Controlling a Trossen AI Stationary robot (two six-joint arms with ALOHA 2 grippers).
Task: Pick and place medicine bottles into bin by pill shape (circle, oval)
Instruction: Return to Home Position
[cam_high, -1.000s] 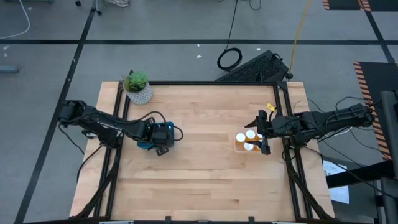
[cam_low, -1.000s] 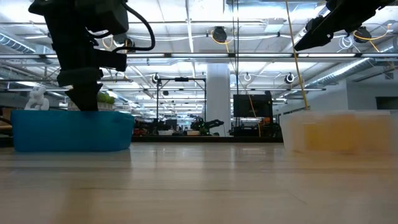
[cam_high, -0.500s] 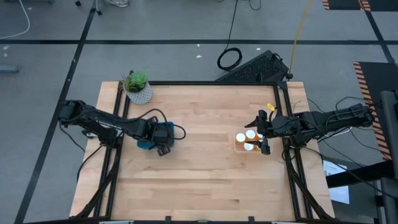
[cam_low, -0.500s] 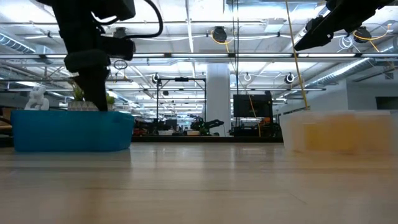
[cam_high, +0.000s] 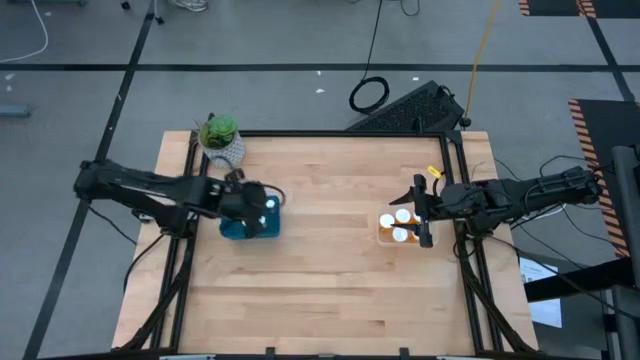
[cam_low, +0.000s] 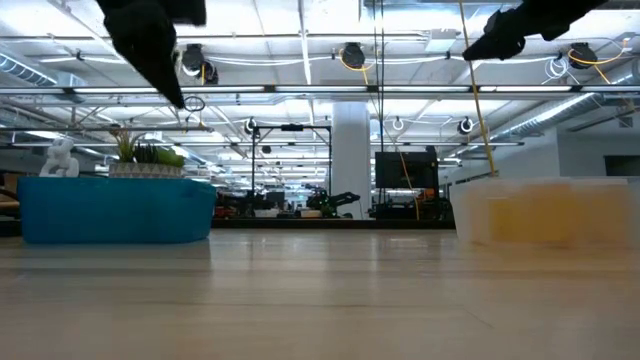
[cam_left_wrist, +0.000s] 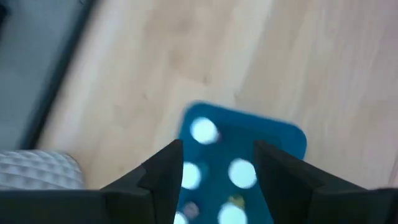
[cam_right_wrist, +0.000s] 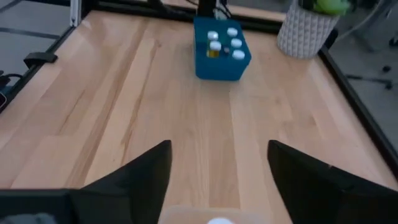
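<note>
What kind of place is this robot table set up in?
Probably a robotics lab or industrial workshop: an open hall with exposed ceiling ducts and lights, equipment racks behind the wooden table, cables across the grey floor, and hazard-striped tape.

Left gripper (cam_left_wrist: 214, 186) is lifting clear above the blue bin (cam_high: 243, 226), drawing back toward the plant (cam_high: 221, 139)

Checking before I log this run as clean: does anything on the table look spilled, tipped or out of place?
Nothing stands out. White-capped bottles sit inside the blue bin, others inside the clear bin, and none lie loose on the table. The potted plant stands upright at its corner. The left gripper is open above the blue bin.
</note>
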